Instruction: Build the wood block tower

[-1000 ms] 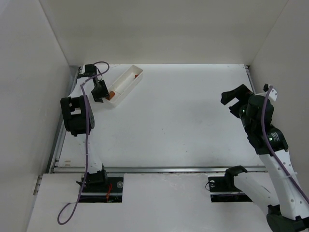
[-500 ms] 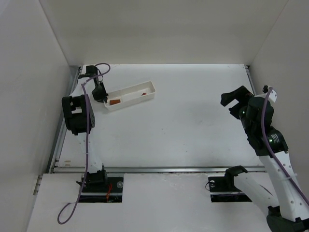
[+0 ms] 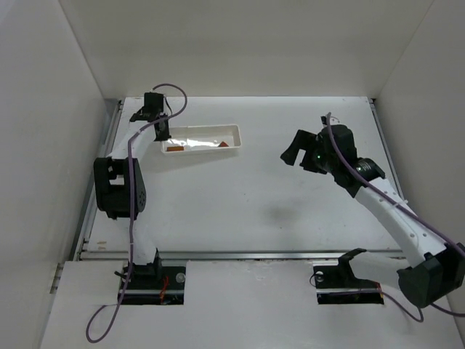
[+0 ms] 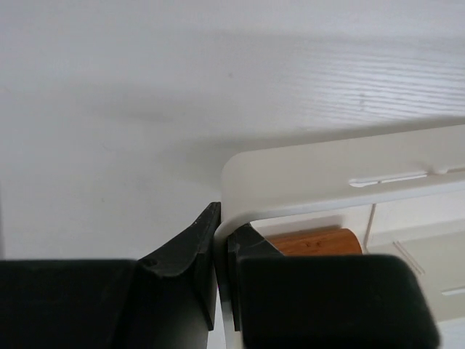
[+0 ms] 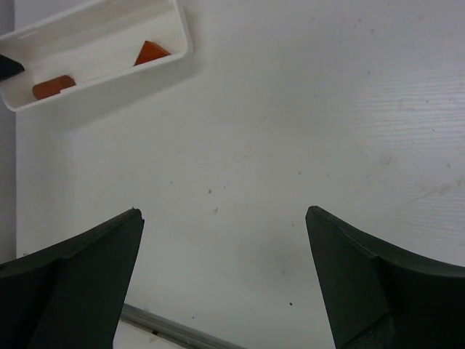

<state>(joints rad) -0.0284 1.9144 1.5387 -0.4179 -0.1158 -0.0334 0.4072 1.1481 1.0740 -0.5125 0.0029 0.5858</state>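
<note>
A long white tray [image 3: 237, 135] is held up left to right over the back left of the table. Two small orange-brown wood blocks lie in it: a rounded piece [image 3: 174, 148] at its left end and a triangular piece [image 3: 224, 144] near its right end. My left gripper [image 3: 161, 132] is shut on the tray's left end wall [image 4: 305, 163], with the rounded block [image 4: 312, 242] just beyond its inner finger. My right gripper [image 3: 296, 155] is open and empty over bare table, right of the tray. Its view shows the tray [image 5: 184, 36], the rounded block [image 5: 53, 86] and the triangle [image 5: 150, 52]. No stacked tower shows.
White walls close in the table on the left, back and right. A metal rail [image 3: 240, 255] runs along the table's near edge. The left arm's purple cable [image 3: 131, 196] hangs down its side.
The left gripper has swung the tray from a diagonal to pointing left to right and shifted it rightward. The right arm has moved from the right edge towards the table's middle.
</note>
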